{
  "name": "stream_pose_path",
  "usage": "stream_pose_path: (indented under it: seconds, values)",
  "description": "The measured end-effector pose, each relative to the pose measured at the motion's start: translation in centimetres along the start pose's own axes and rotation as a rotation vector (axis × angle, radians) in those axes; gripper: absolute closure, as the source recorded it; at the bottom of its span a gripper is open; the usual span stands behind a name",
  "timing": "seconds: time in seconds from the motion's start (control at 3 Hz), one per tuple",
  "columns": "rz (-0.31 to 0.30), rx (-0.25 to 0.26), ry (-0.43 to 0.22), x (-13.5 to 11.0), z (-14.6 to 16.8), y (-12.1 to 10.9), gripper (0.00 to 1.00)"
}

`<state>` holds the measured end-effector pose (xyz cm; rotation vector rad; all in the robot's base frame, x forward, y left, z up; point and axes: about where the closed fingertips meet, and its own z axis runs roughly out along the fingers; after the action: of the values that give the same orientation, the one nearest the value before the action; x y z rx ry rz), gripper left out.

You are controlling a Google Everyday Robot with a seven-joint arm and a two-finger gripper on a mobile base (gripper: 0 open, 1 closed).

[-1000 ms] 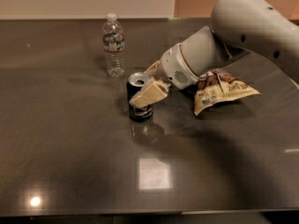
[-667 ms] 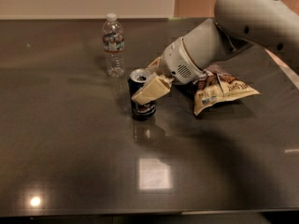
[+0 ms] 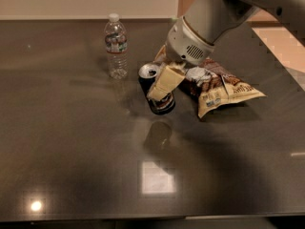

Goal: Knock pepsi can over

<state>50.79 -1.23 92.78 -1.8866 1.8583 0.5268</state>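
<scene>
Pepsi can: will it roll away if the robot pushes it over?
Probably. The can is round and leans, with the gripper against its side, so it likely tips easily. On the smooth table it may roll or slide.

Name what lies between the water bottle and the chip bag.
The pepsi can, tilted, with the gripper pressed against its side. The camera view shows it.

dim light, glare on glossy table (image 3: 71,151), gripper (image 3: 160,86) at pepsi can (image 3: 161,104) casts shadow
</scene>
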Motion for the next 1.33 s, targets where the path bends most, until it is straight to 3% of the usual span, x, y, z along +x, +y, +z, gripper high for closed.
stream_pose_path:
  seconds: [0.33,1.0,1.33]
  values:
    - [-0.061,-0.059,0.119,0.5,-0.1,0.7,1.00]
    - [-0.139,-0.133,0.256,1.1,1.5,1.3,1.00]
    - [-0.150,-0.153,0.309,1.5,2.4,1.2,0.82]
